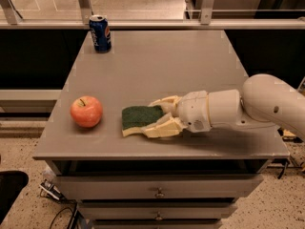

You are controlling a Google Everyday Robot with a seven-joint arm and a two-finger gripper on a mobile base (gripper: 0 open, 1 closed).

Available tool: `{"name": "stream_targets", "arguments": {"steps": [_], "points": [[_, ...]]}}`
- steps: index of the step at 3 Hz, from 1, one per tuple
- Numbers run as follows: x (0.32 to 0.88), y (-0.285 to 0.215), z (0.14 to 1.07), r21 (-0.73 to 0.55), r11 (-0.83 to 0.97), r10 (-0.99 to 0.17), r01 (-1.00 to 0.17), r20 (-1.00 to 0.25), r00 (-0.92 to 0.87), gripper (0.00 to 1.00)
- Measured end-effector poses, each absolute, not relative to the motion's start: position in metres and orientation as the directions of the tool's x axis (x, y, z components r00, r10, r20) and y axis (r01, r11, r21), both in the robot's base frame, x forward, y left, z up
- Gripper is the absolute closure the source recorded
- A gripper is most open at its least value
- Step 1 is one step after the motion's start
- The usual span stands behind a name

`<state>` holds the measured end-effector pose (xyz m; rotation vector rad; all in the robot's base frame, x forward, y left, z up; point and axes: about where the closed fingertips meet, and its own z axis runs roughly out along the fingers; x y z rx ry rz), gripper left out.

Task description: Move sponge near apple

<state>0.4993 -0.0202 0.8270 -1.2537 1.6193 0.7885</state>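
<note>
The sponge point(139, 118), dark green on top with a pale yellow base, lies low over the grey table point(157, 66) near its front edge. My gripper point(157, 115) comes in from the right and is shut on the sponge's right end, one finger behind it and one in front. The red-orange apple point(86, 111) stands on the table to the left of the sponge, a short gap apart. My white arm point(248, 109) stretches off to the right.
A blue soda can point(100, 33) stands upright at the table's back left corner. Drawers with small knobs point(158, 192) sit under the tabletop. A metal railing point(143, 23) runs behind the table. Cables lie on the speckled floor at lower left.
</note>
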Motion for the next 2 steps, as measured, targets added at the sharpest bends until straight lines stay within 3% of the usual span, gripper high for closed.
{"name": "stream_targets", "arguments": {"steps": [2], "points": [[0.4978, -0.0183, 0.8277, -0.045, 0.277, -0.380, -0.960, -0.923, -0.066, 0.56]]}}
